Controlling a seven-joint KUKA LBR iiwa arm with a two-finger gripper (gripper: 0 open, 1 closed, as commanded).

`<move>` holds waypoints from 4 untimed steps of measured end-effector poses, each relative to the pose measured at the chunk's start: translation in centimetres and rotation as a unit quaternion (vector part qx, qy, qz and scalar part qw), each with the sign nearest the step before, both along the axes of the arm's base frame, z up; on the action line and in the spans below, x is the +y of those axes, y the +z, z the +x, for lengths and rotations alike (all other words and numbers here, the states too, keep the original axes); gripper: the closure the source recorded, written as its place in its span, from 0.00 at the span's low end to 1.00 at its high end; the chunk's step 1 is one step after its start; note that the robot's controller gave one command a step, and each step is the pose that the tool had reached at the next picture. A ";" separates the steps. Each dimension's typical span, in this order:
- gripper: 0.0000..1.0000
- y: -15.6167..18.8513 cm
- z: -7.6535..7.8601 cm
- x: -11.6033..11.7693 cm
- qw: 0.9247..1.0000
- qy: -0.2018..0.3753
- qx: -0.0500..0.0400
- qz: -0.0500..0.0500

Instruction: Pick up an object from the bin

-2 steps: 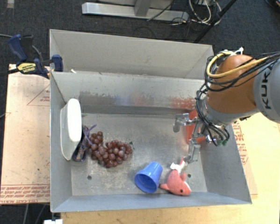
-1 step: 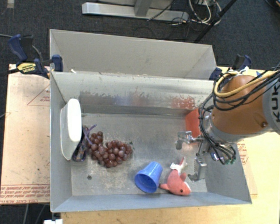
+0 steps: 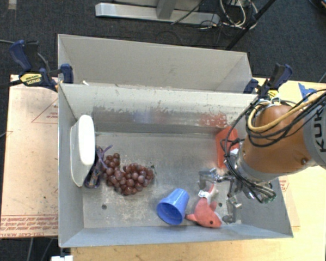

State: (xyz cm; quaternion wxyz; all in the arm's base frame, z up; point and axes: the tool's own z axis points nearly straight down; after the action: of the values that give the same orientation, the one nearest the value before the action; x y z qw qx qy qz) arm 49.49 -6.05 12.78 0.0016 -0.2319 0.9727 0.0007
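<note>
Where the arm [image 3: 271,141] enters, from three o'clock: orange-brown wrist cover looped with cables, hanging over the right end of the grey metal bin [image 3: 153,107].
Gripper [image 3: 219,204]: low over the bin floor at about four o'clock, pointing down.
Gripper state: fingers [image 3: 208,190] spread well apart; bare floor shows in the gap; nothing is held between them.
Gripper contact: the finger toward nine o'clock stands just above the pink toy's upper edge; whether it touches cannot be told. The other finger stands just beside the toy at its three-o'clock end.
Pink fish-shaped toy [image 3: 205,218]: flat on the floor at five o'clock, near the front wall, directly at six o'clock from the gripper.
Blue plastic cup [image 3: 172,206]: on its side at six o'clock, mouth toward the front wall, just beside the toy's nine-o'clock end.
Bunch of dark purple grapes [image 3: 128,177]: on the floor at eight o'clock, well apart from the gripper.
White oblong item [image 3: 83,147]: leaning against the left wall at nine o'clock, next to a dark purple item that lies between it and the grapes.
Orange-red item [image 3: 225,141]: against the right wall at two o'clock, partly hidden by the arm; kind cannot be told.
</note>
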 end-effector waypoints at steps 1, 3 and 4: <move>0.00 -5.8 -1.0 1.1 0.991 0.133 -0.008 -0.001; 1.00 -5.8 0.5 0.6 0.957 0.290 -0.001 0.000; 1.00 -5.4 0.3 0.6 0.957 0.290 0.001 0.001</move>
State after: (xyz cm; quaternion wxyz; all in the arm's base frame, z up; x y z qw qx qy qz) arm 49.80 -5.45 7.35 0.0003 -0.5038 0.8638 0.0026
